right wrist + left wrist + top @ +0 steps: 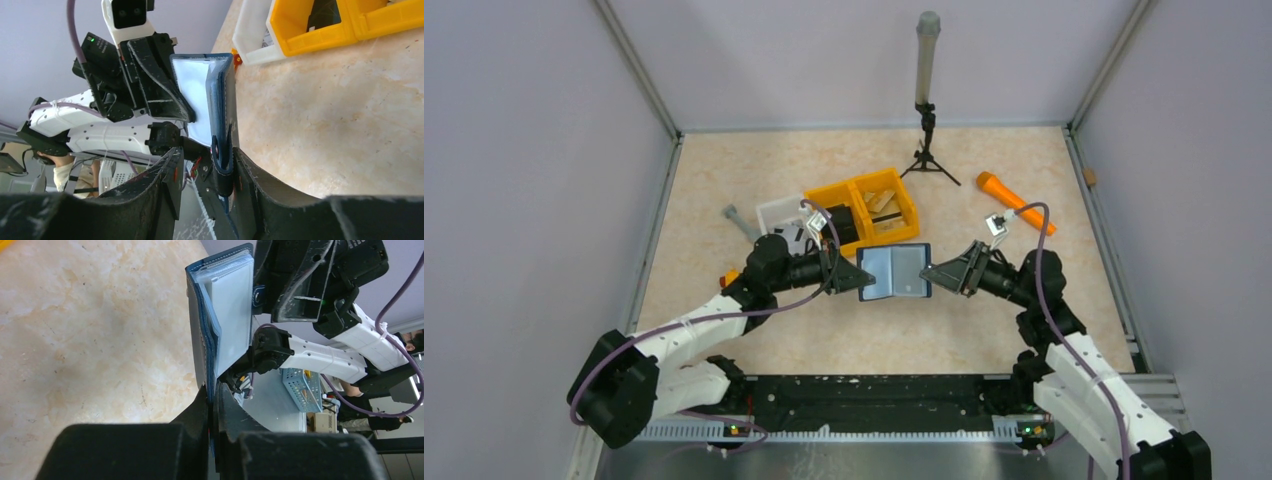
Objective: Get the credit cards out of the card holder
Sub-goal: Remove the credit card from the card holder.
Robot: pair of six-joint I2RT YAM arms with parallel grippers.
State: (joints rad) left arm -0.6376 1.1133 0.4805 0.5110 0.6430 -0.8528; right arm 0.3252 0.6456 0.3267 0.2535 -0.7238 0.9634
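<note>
The navy card holder (894,272) hangs open above the table between my two grippers, its pale grey-blue inner faces up. My left gripper (865,276) is shut on its left edge; in the left wrist view the fingers (200,405) pinch the navy edge, and the holder (227,310) rises beyond them. My right gripper (927,274) is open around the right edge. In the right wrist view the holder (222,100) leans on the right finger (245,165), with a wide gap to the other. I cannot tell any credit cards from the pale pockets.
A yellow two-compartment bin (864,183) stands behind the holder, with a black block (844,222) on the left and tan flat pieces (882,203) on the right. Beside it is a white tray (779,210). An orange tool (1014,200), a tripod (927,150) and a small orange block (728,278) lie around.
</note>
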